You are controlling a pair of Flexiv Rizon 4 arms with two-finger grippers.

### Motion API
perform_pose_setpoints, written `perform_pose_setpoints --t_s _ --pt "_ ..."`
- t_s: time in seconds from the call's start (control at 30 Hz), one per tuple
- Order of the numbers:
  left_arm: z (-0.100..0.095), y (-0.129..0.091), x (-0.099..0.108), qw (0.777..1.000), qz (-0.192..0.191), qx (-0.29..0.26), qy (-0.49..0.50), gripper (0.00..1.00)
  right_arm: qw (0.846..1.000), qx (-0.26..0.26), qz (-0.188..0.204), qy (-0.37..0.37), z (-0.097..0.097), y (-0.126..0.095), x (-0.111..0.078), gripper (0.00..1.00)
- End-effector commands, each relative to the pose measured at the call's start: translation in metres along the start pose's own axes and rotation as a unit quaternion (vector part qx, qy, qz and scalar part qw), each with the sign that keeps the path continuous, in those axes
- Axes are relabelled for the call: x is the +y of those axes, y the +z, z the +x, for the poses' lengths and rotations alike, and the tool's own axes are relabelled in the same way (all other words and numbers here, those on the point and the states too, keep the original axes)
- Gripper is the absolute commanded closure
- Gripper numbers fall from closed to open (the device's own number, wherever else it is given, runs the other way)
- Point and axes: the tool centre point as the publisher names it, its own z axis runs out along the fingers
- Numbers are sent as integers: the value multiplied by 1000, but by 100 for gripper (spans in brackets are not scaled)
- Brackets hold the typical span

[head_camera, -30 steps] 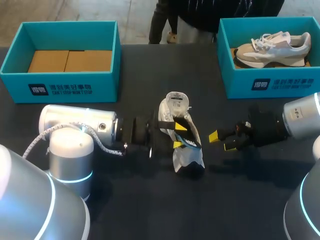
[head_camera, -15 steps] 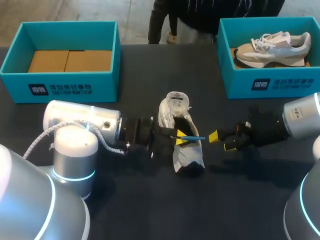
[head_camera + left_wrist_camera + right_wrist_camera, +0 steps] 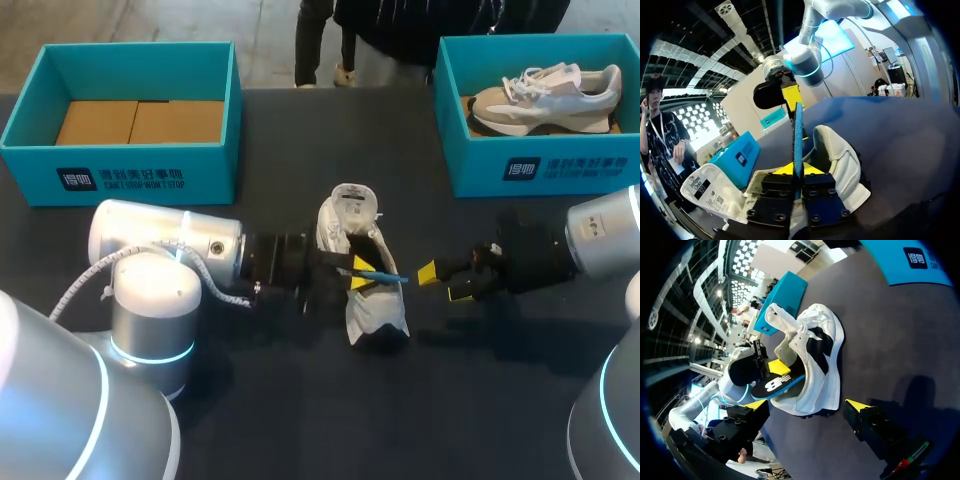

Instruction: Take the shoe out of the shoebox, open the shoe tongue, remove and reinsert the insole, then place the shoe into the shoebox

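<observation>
A white and black shoe (image 3: 365,300) lies on the dark table between my arms, its tongue (image 3: 350,208) folded back toward the far side. My left gripper (image 3: 358,270) sits at the shoe's mouth, shut on the blue-edged insole (image 3: 388,274), which sticks out toward the right. In the left wrist view the insole (image 3: 798,135) stands edge-on between the yellow tips, over the shoe (image 3: 840,160). My right gripper (image 3: 445,280) hangs open just right of the shoe, holding nothing. From the right wrist the shoe (image 3: 822,360) and the raised insole (image 3: 777,385) lie ahead of my right gripper (image 3: 806,405).
A teal shoebox (image 3: 120,165) with only a cardboard floor stands at the back left. A second teal shoebox (image 3: 545,165) at the back right holds another beige and white shoe (image 3: 545,98). A person stands beyond the far edge.
My left gripper's fingers, open inside the shoe a second ago, have closed on the insole and drawn its blue edge out. The left arm shifted slightly right. The right arm has not moved.
</observation>
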Motion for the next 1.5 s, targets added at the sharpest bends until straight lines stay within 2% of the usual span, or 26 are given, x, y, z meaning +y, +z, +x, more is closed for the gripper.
perform_pose_setpoints --t_s 0.03,0.2,0.37,0.4,0.47,0.5,1.13,1.23,1.27,1.33,1.5 --pt "1 -4 -10 1000 10 -4 4 53 1000 -1 -1 0 1 0 -1 0" --pt "3 -5 -22 1000 25 -3 9 60 1000 -1 -1 0 1 0 -1 0" --pt "6 -2 -24 1000 29 5 10 69 1000 -1 -1 0 1 0 -1 0" --pt "7 -1 -23 1000 29 6 10 73 1000 -1 -1 0 1 0 -1 0" --pt "8 1 -21 1000 29 9 9 95 1000 -1 -1 0 1 0 -1 0" --pt "8 2 -20 1000 28 10 9 100 1000 -1 -1 0 1 0 -1 0" --pt "5 -2 4 1000 -13 20 9 100 1000 -1 -1 0 1 0 -1 0" --pt "5 -4 0 1000 -8 18 8 59 1000 -1 -1 0 1 0 -1 0" --pt "5 -4 -2 1000 -5 17 8 55 1000 -1 -1 0 1 0 -1 0" --pt "4 -5 -8 1000 4 14 9 53 1000 -1 -1 0 1 0 -1 0" --pt "1 -5 -20 1000 20 14 15 59 1000 -1 -1 0 1 0 -1 0"
